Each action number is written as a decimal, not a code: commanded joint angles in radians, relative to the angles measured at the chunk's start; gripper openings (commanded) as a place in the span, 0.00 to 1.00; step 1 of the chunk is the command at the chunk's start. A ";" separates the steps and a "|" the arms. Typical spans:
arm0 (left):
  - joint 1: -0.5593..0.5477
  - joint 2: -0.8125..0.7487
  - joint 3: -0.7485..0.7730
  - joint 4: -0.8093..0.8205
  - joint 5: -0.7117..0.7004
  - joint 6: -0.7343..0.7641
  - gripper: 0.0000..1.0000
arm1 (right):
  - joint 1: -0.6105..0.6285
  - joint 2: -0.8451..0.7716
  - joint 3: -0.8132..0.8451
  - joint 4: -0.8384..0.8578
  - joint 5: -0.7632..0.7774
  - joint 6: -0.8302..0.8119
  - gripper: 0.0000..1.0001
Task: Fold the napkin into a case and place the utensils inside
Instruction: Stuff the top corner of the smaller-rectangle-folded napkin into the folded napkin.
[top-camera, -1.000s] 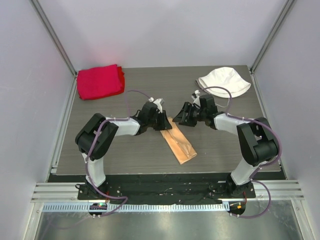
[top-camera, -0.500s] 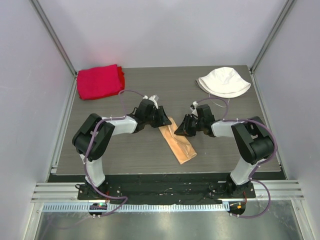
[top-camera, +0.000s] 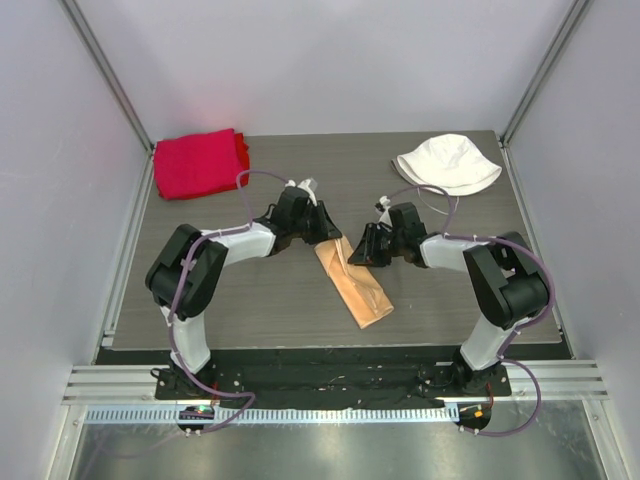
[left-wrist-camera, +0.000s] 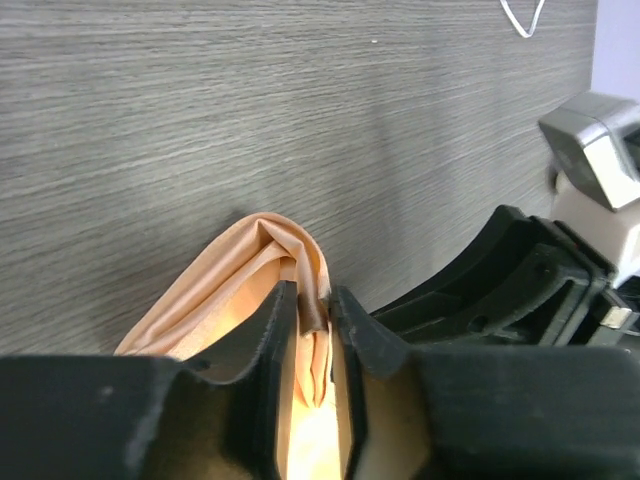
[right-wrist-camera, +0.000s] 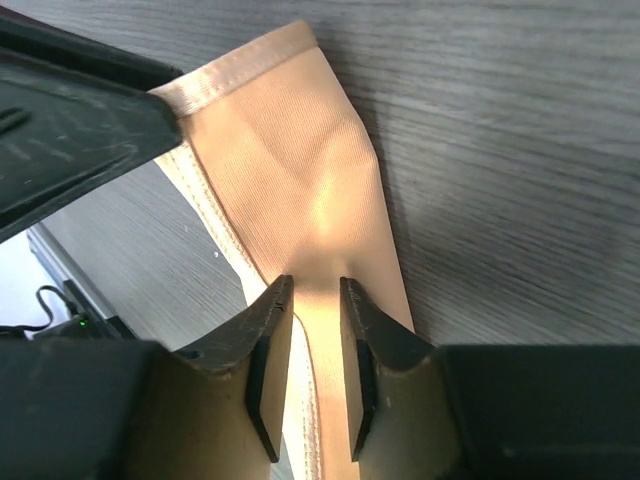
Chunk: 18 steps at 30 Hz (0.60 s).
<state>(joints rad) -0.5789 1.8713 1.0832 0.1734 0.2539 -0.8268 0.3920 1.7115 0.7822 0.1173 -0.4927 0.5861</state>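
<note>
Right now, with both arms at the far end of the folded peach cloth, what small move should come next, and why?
Probably bring the right gripper in beside the left one to grasp the folded end. The left gripper pinches a raised fold of the napkin, and the right gripper is close by but not pinching it, both at the same far end.

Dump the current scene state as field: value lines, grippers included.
napkin: folded to a narrow strip, lying diagonally at centre
left gripper: shut on a raised fold at the napkin's far end
right gripper: fingers close together, astride the napkin near the same end; not gripping it
utensil: not in view
red cloth: folded, far left corner
hat: far right, untouched
</note>
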 joint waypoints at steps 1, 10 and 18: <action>0.007 0.015 0.055 -0.031 0.013 0.015 0.20 | 0.015 -0.023 0.063 -0.042 0.046 -0.078 0.34; 0.007 0.015 0.066 -0.069 0.007 0.014 0.03 | 0.045 -0.030 0.152 -0.093 0.092 -0.184 0.48; 0.007 0.035 0.110 -0.170 0.004 -0.035 0.00 | 0.163 -0.042 0.169 -0.067 0.307 -0.319 0.61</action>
<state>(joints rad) -0.5774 1.9015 1.1625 0.0460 0.2535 -0.8364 0.5133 1.7111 0.9379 0.0143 -0.3275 0.3603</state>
